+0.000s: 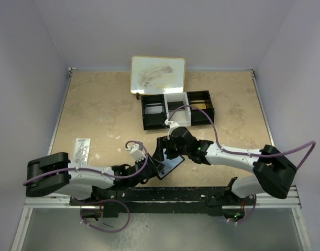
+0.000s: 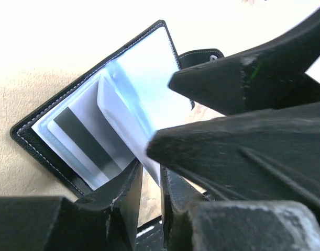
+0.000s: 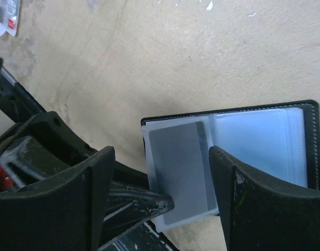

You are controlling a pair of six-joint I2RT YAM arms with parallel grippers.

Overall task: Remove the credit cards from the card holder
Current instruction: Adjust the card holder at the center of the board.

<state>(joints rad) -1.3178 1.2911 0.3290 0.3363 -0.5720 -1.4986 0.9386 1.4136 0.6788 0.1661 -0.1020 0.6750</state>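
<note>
your card holder lies open on the table at six o'clock, with a grey card showing inside. your right gripper hangs over it from one o'clock, claw released wide. your left gripper sits at its seven o'clock corner, jaws narrowed around a clear sleeve edge, and you cannot tell whether they grasp it.

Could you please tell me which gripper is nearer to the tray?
Right. The right gripper hovers just in front of the tray; the left gripper sits farther back, toward the near edge.
</note>
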